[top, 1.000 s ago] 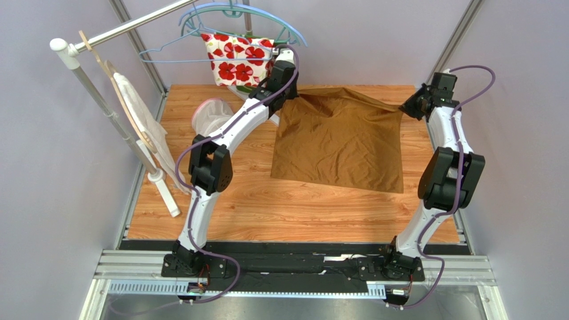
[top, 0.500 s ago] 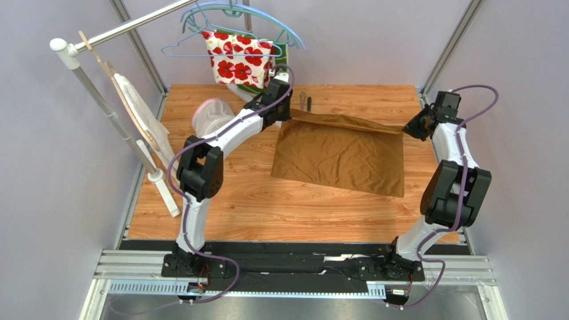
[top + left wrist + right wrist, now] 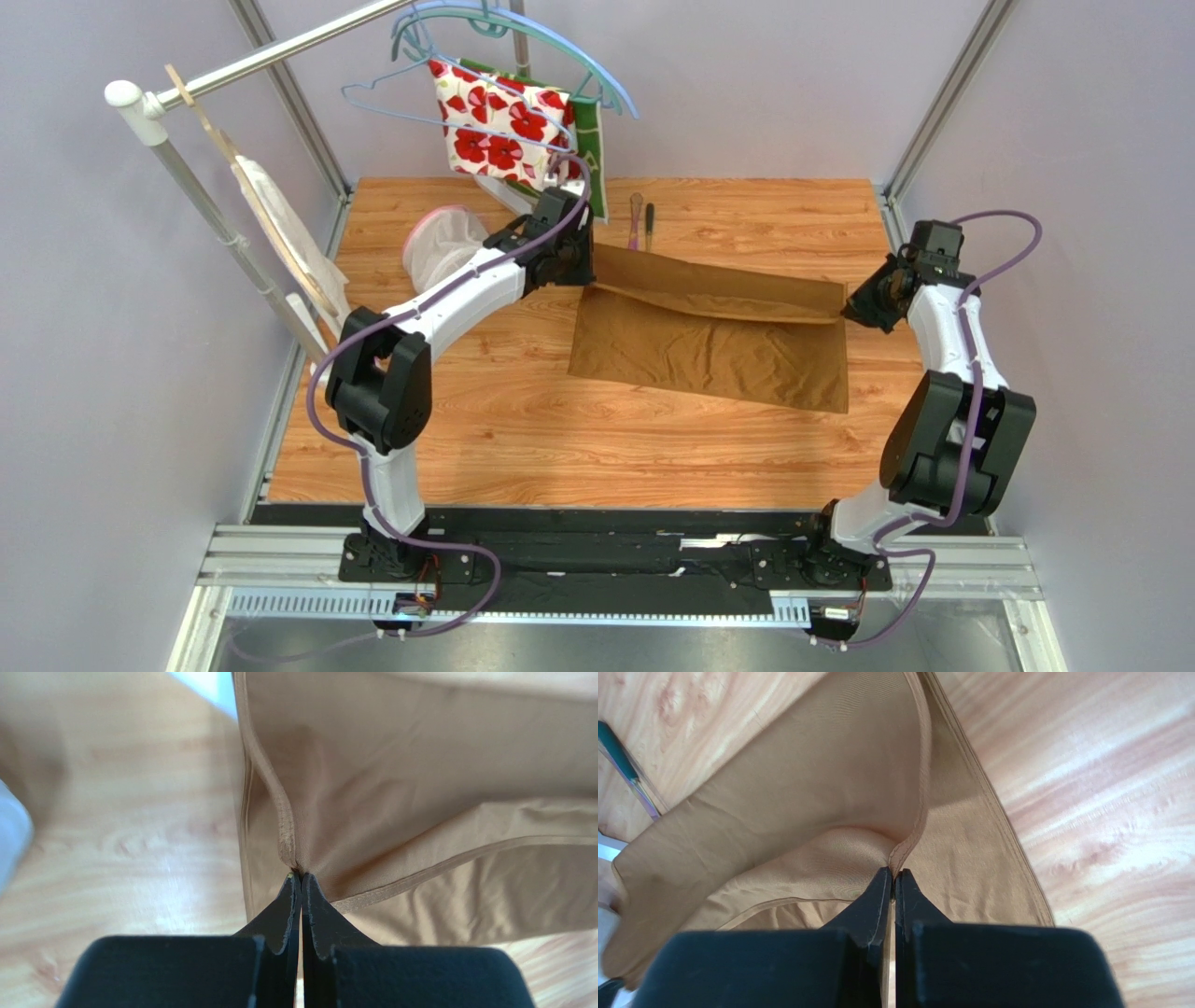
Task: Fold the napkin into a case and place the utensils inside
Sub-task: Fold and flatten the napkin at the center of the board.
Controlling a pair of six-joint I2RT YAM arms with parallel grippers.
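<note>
The golden-brown napkin (image 3: 701, 343) lies on the wooden table (image 3: 561, 434), its far edge lifted and doubled over toward the near side. My left gripper (image 3: 586, 266) (image 3: 300, 876) is shut on the far-left corner hem. Across the cloth, my right gripper (image 3: 852, 311) (image 3: 893, 871) is shut on the far-right corner hem. Both utensils lie bare on the table behind the fold: a purple-pink stick (image 3: 634, 220) and a dark-handled spoon (image 3: 648, 224). No case shape shows in the cloth.
A white cloth with red flowers (image 3: 498, 126) and a green cloth (image 3: 596, 154) hang from hangers (image 3: 519, 28) at the back. A clothes rack pole (image 3: 225, 224) with a pale garment (image 3: 288, 224) stands at left. A white pouch (image 3: 442, 241) lies near my left arm.
Both grippers have drawn the napkin's far edge toward the near side, folding it over itself. The utensils behind it have come into view.
</note>
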